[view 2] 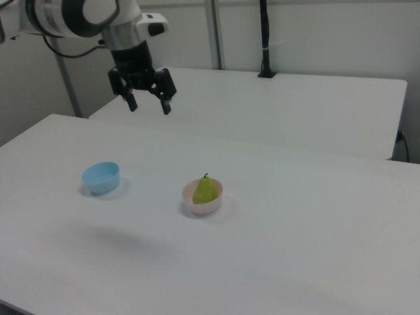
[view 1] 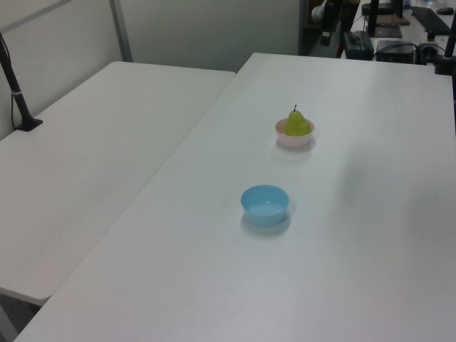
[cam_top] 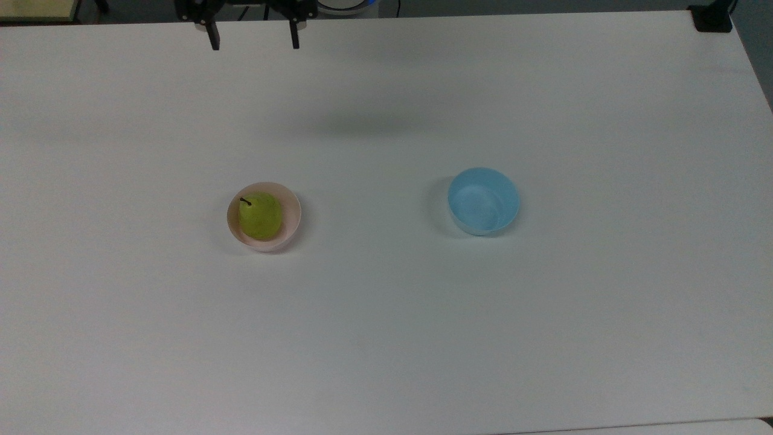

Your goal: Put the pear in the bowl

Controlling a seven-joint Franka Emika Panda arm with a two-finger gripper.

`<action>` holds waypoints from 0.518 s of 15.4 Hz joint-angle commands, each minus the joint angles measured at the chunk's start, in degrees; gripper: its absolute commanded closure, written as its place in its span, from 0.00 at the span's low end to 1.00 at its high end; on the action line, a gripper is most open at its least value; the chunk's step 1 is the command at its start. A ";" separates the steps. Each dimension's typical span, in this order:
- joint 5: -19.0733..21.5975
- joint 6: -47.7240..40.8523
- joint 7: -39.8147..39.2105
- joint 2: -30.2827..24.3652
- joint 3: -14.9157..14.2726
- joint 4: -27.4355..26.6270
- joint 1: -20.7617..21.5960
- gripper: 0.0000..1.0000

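The yellow-green pear (cam_top: 260,215) (view 1: 297,123) (view 2: 205,190) sits upright inside the pale pink bowl (cam_top: 291,220) (view 1: 293,140) (view 2: 203,207), its dark stem up. My gripper (cam_top: 252,40) (view 2: 149,105) is open and holds nothing. It hangs high above the table, far from the bowl, at the top view's upper edge and in the right view's upper left.
A light blue bowl (cam_top: 483,201) (view 1: 265,204) (view 2: 101,177) stands with nothing in it on the white table (cam_top: 386,332), to the top view's right of the pink bowl. A second white table (view 1: 92,142) adjoins in the left view. A black post (view 2: 264,39) stands behind.
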 commanded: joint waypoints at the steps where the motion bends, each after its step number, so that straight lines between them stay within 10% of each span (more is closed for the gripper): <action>1: 3.73 -0.24 1.10 -1.84 -5.31 -3.36 5.64 0.00; 8: 3.83 0.38 0.84 -0.78 -7.18 -3.36 8.99 0.00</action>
